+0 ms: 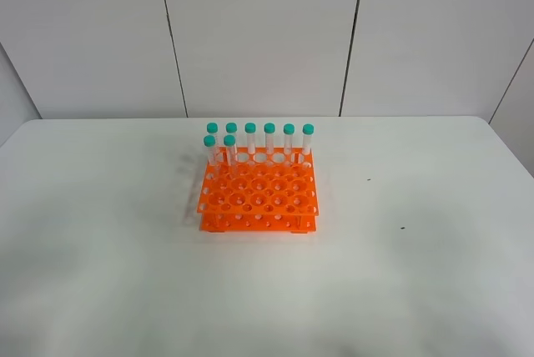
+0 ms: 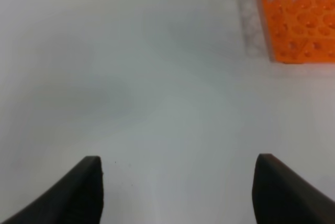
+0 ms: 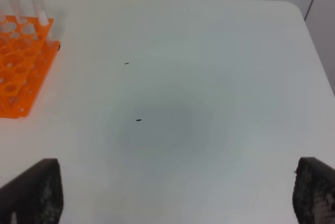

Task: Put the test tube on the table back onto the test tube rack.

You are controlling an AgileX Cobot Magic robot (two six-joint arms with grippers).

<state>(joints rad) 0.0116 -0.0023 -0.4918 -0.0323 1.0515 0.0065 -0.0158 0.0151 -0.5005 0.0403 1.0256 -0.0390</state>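
The orange test tube rack (image 1: 259, 194) stands mid-table on the white table (image 1: 100, 248). Several clear tubes with teal caps (image 1: 269, 138) stand upright in its far rows, two of them in the second row at the left (image 1: 229, 153). I see no test tube lying on the table in any view. Neither arm shows in the high view. My left gripper (image 2: 178, 164) is open and empty over bare table, with the rack's corner (image 2: 298, 25) ahead of it. My right gripper (image 3: 180, 165) is open and empty, with the rack (image 3: 21, 72) and two capped tubes (image 3: 39, 7) off to one side.
Small dark specks (image 1: 369, 179) (image 3: 138, 120) lie on the table to the right of the rack. A grey panelled wall (image 1: 259, 32) rises behind the table's far edge. The table's rounded far right corner (image 3: 296, 7) shows in the right wrist view.
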